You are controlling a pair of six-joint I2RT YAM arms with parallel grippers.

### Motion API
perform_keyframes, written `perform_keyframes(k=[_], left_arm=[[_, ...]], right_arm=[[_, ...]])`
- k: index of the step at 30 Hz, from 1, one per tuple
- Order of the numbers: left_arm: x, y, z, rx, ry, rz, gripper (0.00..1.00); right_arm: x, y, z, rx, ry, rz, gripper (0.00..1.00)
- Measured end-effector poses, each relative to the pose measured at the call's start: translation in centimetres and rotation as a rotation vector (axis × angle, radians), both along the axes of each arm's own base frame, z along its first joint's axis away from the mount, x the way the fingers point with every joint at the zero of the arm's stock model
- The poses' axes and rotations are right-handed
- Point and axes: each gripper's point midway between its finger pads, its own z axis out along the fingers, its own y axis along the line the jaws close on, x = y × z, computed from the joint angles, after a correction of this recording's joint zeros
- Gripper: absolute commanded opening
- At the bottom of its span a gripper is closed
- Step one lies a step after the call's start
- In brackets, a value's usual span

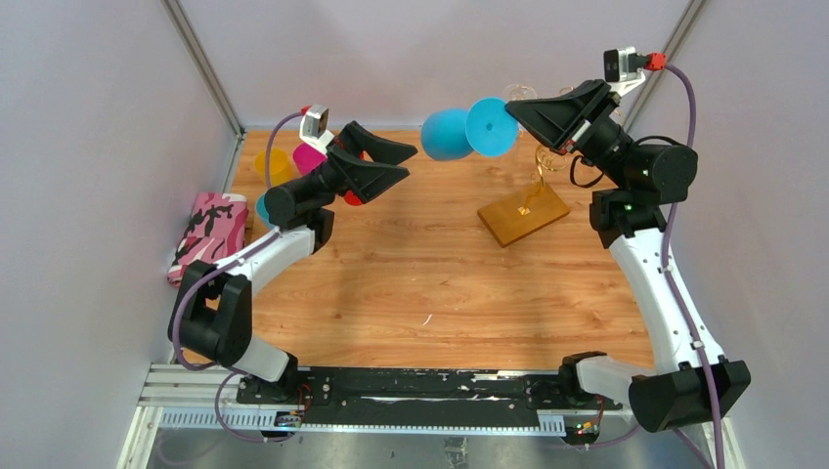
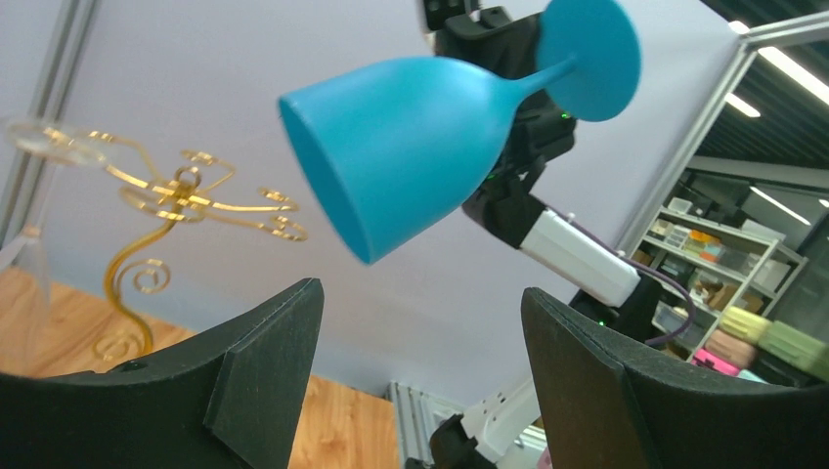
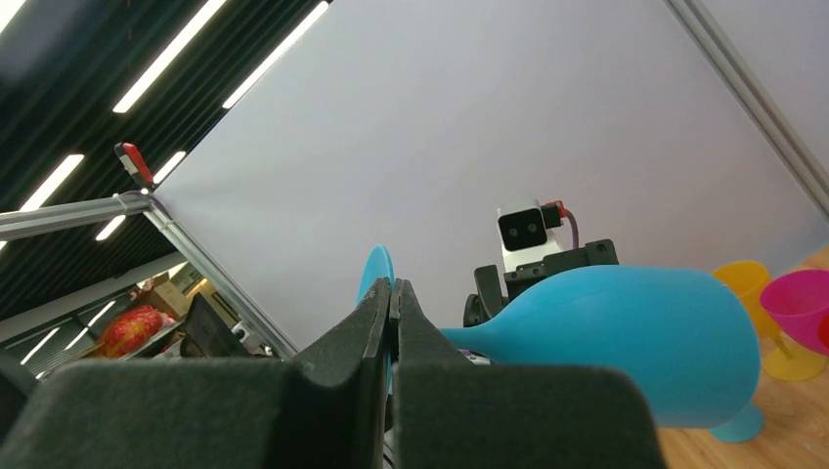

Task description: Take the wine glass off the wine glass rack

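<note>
A blue wine glass (image 1: 446, 134) hangs in the air on its side, above the table and left of the wine glass rack. My right gripper (image 1: 510, 115) is shut on the edge of the glass's round foot (image 3: 375, 269); its bowl (image 3: 626, 332) points at the left arm. The rack is a gold wire stand (image 1: 541, 166) on an amber wooden base (image 1: 523, 215). In the left wrist view its scroll arms (image 2: 181, 195) carry a clear glass (image 2: 49, 142). My left gripper (image 1: 411, 161) is open and empty, just left of the bowl (image 2: 411, 147).
Yellow (image 1: 274, 164) and pink (image 1: 311, 156) plastic glasses stand at the back left behind the left arm, also in the right wrist view (image 3: 745, 283). A pink camouflage bundle (image 1: 207, 234) lies by the left wall. Grey walls enclose the table.
</note>
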Motion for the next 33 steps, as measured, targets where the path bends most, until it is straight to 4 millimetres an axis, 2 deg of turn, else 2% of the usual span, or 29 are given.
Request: perform_keyframes(k=[4, 14, 17, 21, 24, 25, 31, 33], left_arm=[[-0.9, 0.3, 1.0, -0.014, -0.029, -0.002, 0.80], [-1.0, 0.4, 1.1, -0.017, -0.019, -0.010, 0.80], [-1.0, 0.4, 1.2, -0.021, -0.012, -0.013, 0.77], [-1.5, 0.3, 1.7, -0.032, -0.003, -0.030, 0.61], [-2.9, 0.8, 3.0, -0.051, -0.028, -0.035, 0.52], [-3.9, 1.1, 3.7, -0.062, -0.047, -0.034, 0.47], [-10.4, 3.6, 7.8, -0.137, -0.206, -0.044, 0.00], [-11.4, 4.0, 8.4, -0.154, -0.221, -0.050, 0.00]], right_arm=[[-0.1, 0.8, -0.1, 0.015, 0.009, 0.037, 0.00], [-0.6, 2.3, -0.5, 0.023, 0.034, 0.080, 0.00], [-1.1, 2.9, -1.0, 0.022, 0.038, 0.097, 0.00], [-1.0, 3.5, -2.7, 0.043, 0.060, 0.121, 0.00], [-0.7, 3.2, -3.7, 0.095, 0.059, 0.124, 0.00], [-0.6, 3.2, -3.9, 0.107, 0.058, 0.124, 0.00], [-0.5, 3.3, -5.3, 0.130, 0.065, 0.136, 0.00], [-0.4, 3.5, -5.7, 0.128, 0.073, 0.140, 0.00]])
